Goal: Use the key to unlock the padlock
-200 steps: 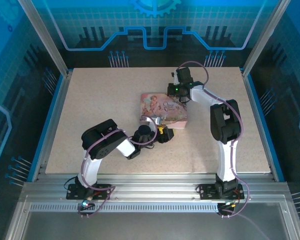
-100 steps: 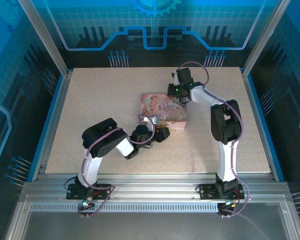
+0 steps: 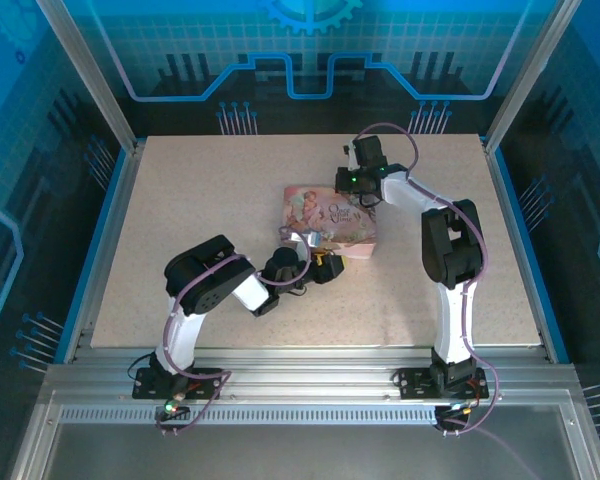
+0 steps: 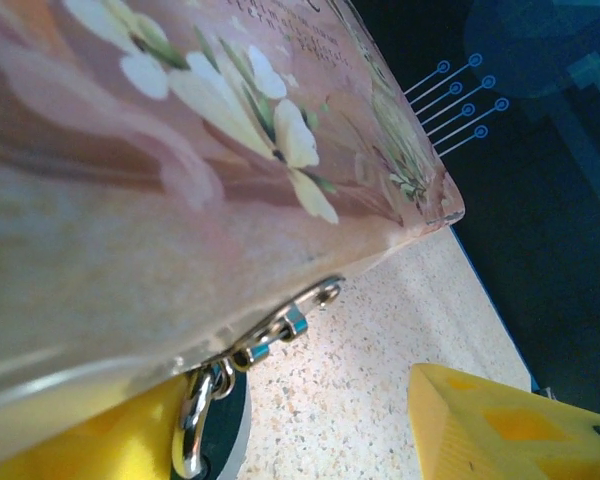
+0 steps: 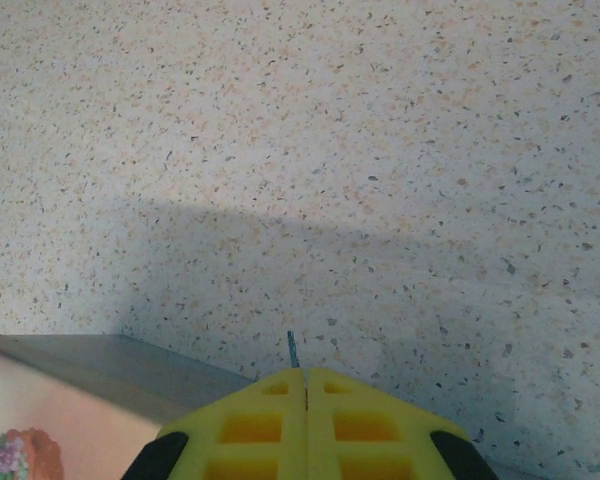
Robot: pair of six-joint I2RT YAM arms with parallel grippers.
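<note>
The pink illustrated tin (image 3: 328, 218) lies mid-table. In the left wrist view its side wall (image 4: 180, 200) fills the upper left, with a metal hasp (image 4: 285, 322) at its lower edge. A silver shackle (image 4: 193, 425) hangs from that hasp; the padlock's body is hidden by my left yellow finger (image 4: 80, 445). My left gripper (image 4: 300, 400) (image 3: 323, 266) stands open at the hasp, bare table between its fingers. My right gripper (image 5: 305, 372) (image 3: 363, 197) is shut at the tin's far right corner, and the thin tip of the key (image 5: 292, 348) pokes out between its fingertips.
The speckled table (image 3: 200, 200) has free room left of the tin and in front of it on the right. Blue walls and aluminium posts (image 3: 90, 80) ring the table. The right arm's elbow (image 3: 450, 240) stands right of the tin.
The left gripper's jaws narrowed and then widened again at the tin's near edge, shifting slightly. The right arm has not moved.
</note>
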